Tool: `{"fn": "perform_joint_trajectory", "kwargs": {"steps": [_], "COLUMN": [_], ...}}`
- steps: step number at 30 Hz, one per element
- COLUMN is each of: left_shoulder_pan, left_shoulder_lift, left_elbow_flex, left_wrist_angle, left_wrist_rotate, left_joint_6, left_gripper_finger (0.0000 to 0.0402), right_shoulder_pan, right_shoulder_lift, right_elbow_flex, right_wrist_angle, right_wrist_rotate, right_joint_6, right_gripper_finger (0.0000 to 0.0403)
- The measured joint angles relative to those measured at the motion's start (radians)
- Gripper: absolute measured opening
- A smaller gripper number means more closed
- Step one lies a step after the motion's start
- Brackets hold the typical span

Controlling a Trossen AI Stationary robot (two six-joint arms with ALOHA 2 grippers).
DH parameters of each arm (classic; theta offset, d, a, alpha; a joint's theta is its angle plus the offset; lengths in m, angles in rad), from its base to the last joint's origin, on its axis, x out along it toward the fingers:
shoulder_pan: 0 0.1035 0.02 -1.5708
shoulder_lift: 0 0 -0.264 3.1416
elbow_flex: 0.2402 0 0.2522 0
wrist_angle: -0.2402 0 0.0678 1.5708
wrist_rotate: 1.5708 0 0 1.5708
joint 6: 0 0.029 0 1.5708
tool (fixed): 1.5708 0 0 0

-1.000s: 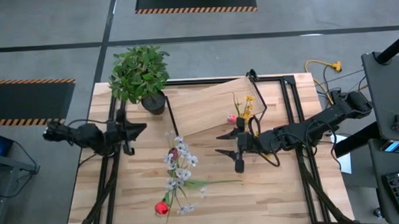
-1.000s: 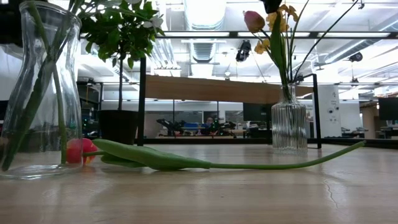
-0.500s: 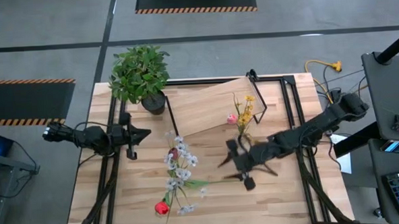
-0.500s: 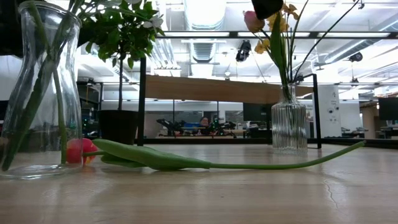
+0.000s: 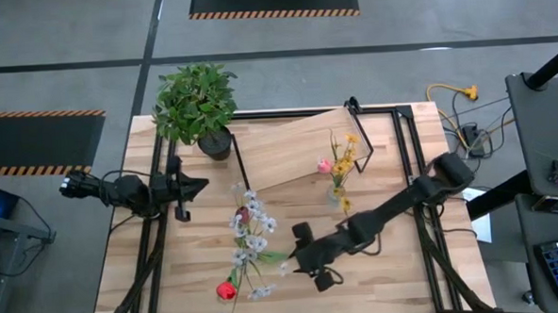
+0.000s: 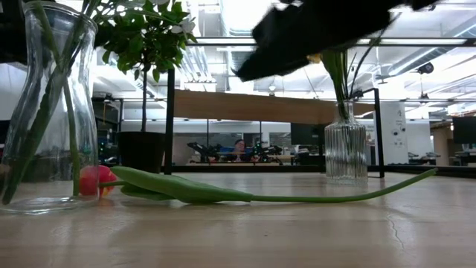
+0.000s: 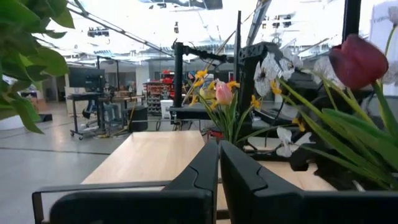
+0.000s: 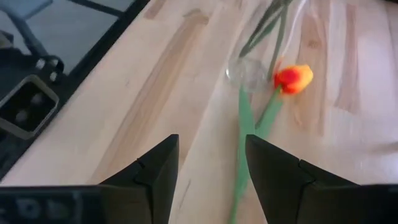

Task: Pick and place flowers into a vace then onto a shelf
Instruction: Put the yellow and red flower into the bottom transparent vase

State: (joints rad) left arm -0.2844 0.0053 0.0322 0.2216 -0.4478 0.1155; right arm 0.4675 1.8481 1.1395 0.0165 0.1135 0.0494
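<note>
A red-orange tulip (image 6: 223,192) lies flat on your table (image 6: 297,231) between two glass vases; a dark gripper (image 6: 312,30) hangs overhead.

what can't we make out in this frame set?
- Low view: ribbed vase's blooms, hidden behind the blurred right arm.
- Low view: clear vase cut off at the picture's left edge.
- High view: right tool tips over the tulip stem, height hard to tell from above.

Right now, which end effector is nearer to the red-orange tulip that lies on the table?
The right. The right end effector comes down part open, still well above the tulip's green stem. The left end effector waits shut at the table's far left edge, beyond the flowers.
</note>
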Motion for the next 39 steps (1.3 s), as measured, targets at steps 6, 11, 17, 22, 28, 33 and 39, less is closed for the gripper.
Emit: {"fn": "perform_joint_trajectory", "kwargs": {"steps": [6,11,17,22,28,33,39], "left_shoulder_pan": [0.0,0.0,-0.001,-0.001,-0.001,-0.001,-0.001], "left_shoulder_lift": [0.014,0.013,0.015,0.022,0.027,0.028,0.028], "left_elbow_flex": [0.0,0.0,0.0,0.0,0.0,0.0,0.0], "left_wrist_angle": [-0.001,-0.008,-0.015,-0.017,-0.016,-0.016,-0.016], "left_wrist_rotate": [0.0,0.0,0.0,0.0,0.0,0.0,0.0], "left_joint_6": [0.001,0.0,-0.029,-0.031,-0.031,-0.022,-0.02], "left_gripper_finger": [0.0,0.0,0.0,0.0,0.0,0.0,0.0], "right_shoulder_pan": [0.002,-0.001,-0.012,-0.034,-0.066,-0.077,-0.081], "right_shoulder_lift": [0.09,0.157,0.248,0.321,0.349,0.34,0.333], "right_elbow_flex": [0.103,0.143,0.176,0.222,0.244,0.246,0.248], "right_wrist_angle": [-0.039,-0.044,-0.043,-0.038,-0.048,-0.126,-0.179], "right_wrist_rotate": [0.1,0.177,0.179,0.179,0.178,0.179,0.145], "right_joint_6": [0.002,0.024,0.072,0.073,0.075,0.101,0.181], "right_gripper_finger": [0.0168,0.0162,0.0161,0.0164,0.0157,0.0128,0.0066]}}
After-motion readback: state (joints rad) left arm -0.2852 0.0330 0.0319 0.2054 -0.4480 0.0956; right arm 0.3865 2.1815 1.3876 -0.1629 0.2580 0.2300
